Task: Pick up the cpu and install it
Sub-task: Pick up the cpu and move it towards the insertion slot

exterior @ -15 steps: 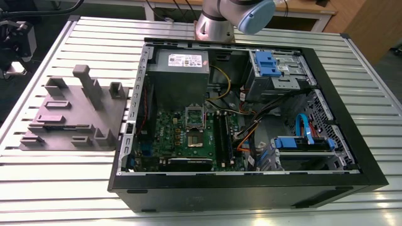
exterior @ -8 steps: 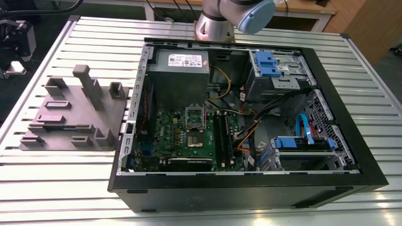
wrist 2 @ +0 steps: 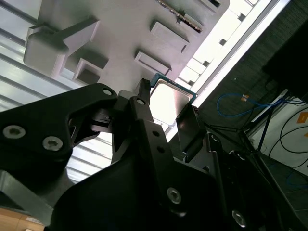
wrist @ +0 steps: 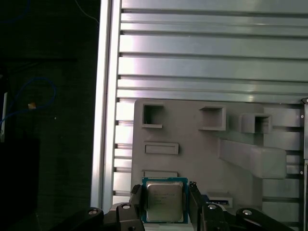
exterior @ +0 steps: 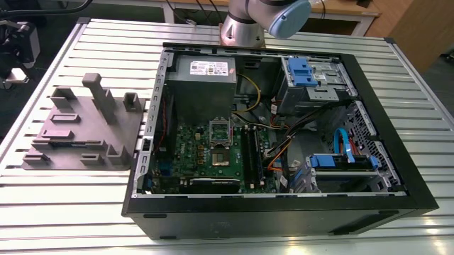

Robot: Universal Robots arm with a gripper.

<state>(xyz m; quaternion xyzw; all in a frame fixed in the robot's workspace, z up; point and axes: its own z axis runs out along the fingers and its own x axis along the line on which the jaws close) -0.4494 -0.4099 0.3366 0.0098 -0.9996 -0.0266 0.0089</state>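
- Two fingers [wrist: 136,197] of the gripper [wrist: 166,198] press on opposite sides of the cpu [wrist: 164,202] and hold it, in both wrist views.
- Part of the chip is hidden behind a finger in the second wrist view.
- Beneath it lies the grey moulded tray [wrist: 192,159] on the slatted table [wrist: 202,48]; whether chip and tray touch is unclear.
- Behind the computer case [exterior: 397,175], the arm [exterior: 245,26] rises and is cut off by the exterior view's upper edge.

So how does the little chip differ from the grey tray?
The cpu is small, flat, shiny metal with a teal rim; the tray is far larger, matt grey, with pockets and raised blocks. The gripper holds the cpu; the tray lies on the slatted table. Both are greyish.
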